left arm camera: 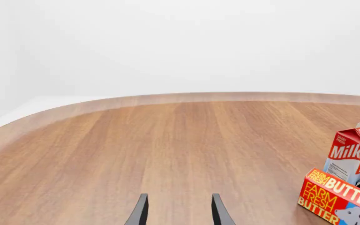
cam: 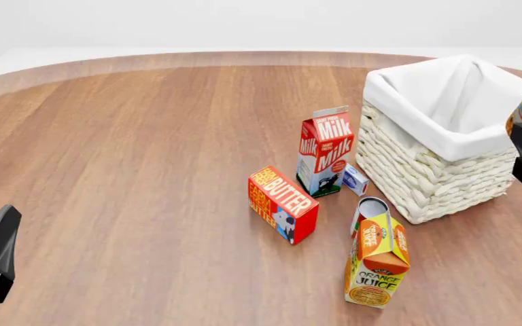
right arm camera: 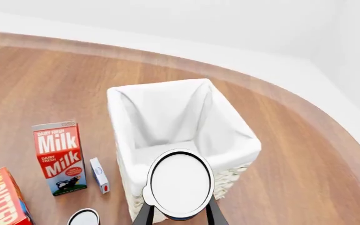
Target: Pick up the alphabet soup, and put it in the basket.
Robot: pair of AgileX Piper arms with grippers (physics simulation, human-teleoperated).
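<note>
Now my right gripper [right arm camera: 178,216] holds the alphabet soup [right arm camera: 180,183] tight, and the basket [right arm camera: 237,154] sits just left, below it.

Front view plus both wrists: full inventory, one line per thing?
alphabet soup: 1, blue-yellow label, white lid, held above basket's near rim
basket: 1, white wicker, table right
milk carton: 1, red-white, left of basket
butter box: 1, red-yellow, centre
orange juice carton: 1, orange-green, front
second can: 1, behind juice
small white box: 1, between milk and basket
left gripper: open, empty
right gripper: holding soup
</note>
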